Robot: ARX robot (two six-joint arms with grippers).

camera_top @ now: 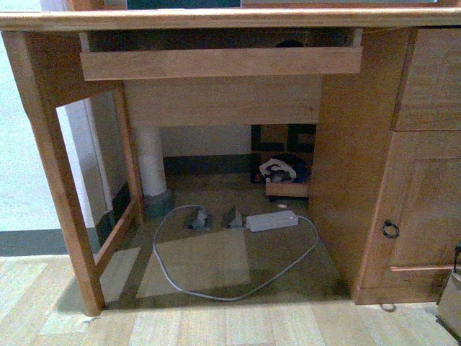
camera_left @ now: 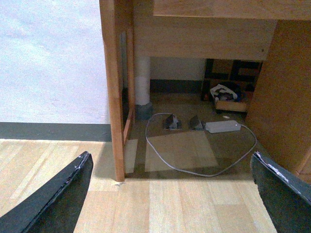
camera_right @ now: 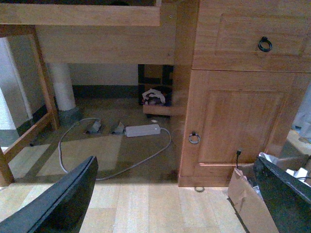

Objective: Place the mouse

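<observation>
A small dark domed shape (camera_top: 290,43), apparently the mouse, peeks over the front board of the desk's pull-out tray (camera_top: 220,63); most of it is hidden. Neither arm shows in the front view. In the left wrist view my left gripper (camera_left: 170,204) hangs open over bare wooden floor before the desk's left leg (camera_left: 112,97), with nothing between its black fingers (camera_left: 53,194). My right gripper (camera_right: 172,204) is open too, low above the floor in front of the cupboard door (camera_right: 233,121), and it holds nothing.
Under the desk lie a white power brick (camera_top: 272,220) with a looping grey cable (camera_top: 187,288), two floor sockets, a white pipe (camera_top: 151,162) and a small crate of cloth (camera_top: 287,176). A cardboard box (camera_right: 248,199) stands on the right by the cupboard.
</observation>
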